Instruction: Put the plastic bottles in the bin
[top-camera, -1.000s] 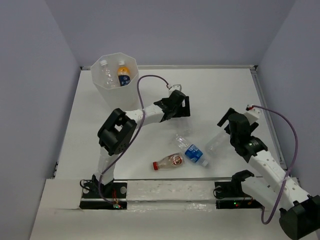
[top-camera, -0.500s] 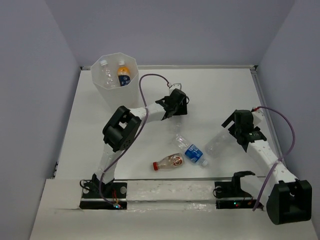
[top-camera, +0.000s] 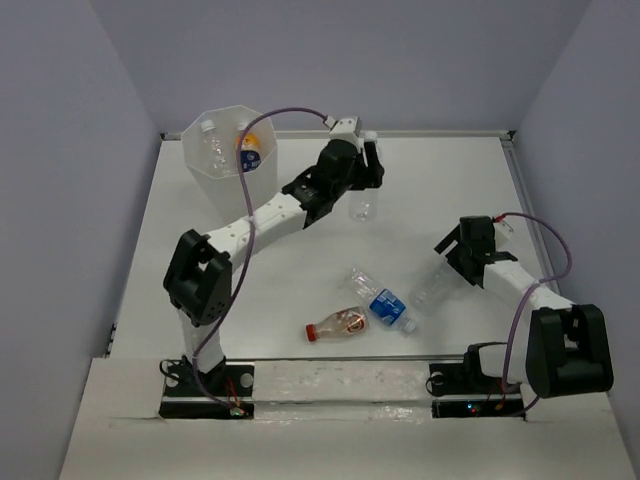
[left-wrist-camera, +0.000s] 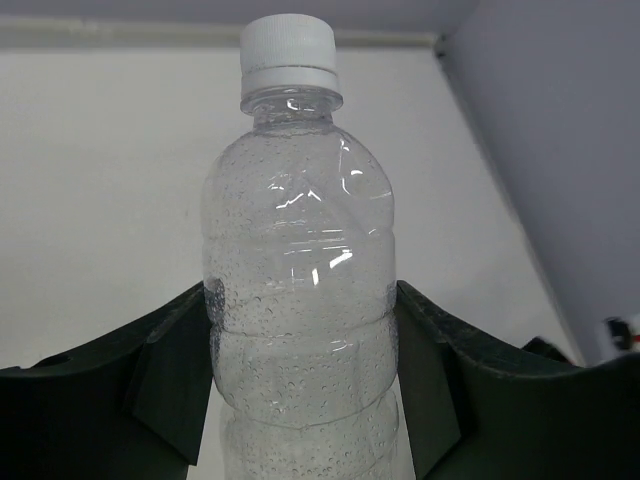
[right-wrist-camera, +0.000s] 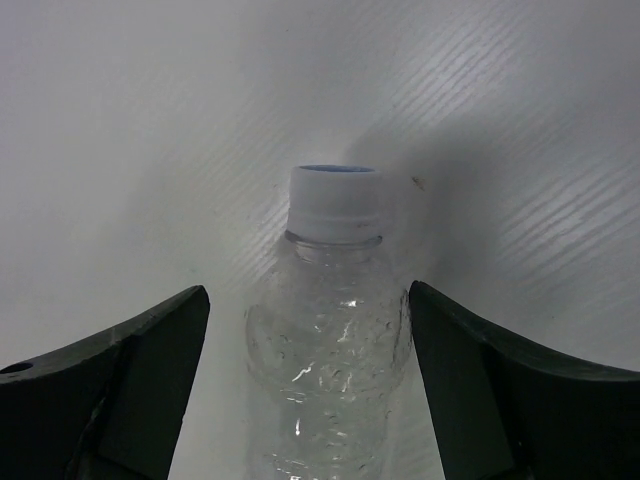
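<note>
My left gripper (top-camera: 368, 172) is shut on a clear plastic bottle (top-camera: 363, 207) with a white cap and holds it off the table, right of the bin (top-camera: 224, 186). In the left wrist view the bottle (left-wrist-camera: 300, 300) is pinched between both fingers. The white faceted bin holds a clear bottle (top-camera: 209, 141) and an orange one (top-camera: 248, 151). My right gripper (top-camera: 449, 266) is open, down at the table, its jaws on either side of a lying clear bottle (right-wrist-camera: 330, 340), with a gap on the left side.
Two more bottles lie mid-table: a blue-labelled one (top-camera: 390, 308) and a red-capped one (top-camera: 338, 322). A metal rail (top-camera: 528, 215) runs along the table's right edge. Grey walls enclose the table.
My left gripper shut on the clear bottle, then lifted it up and back toward the bin. My right gripper came down over the lying bottle and its jaws narrowed.
</note>
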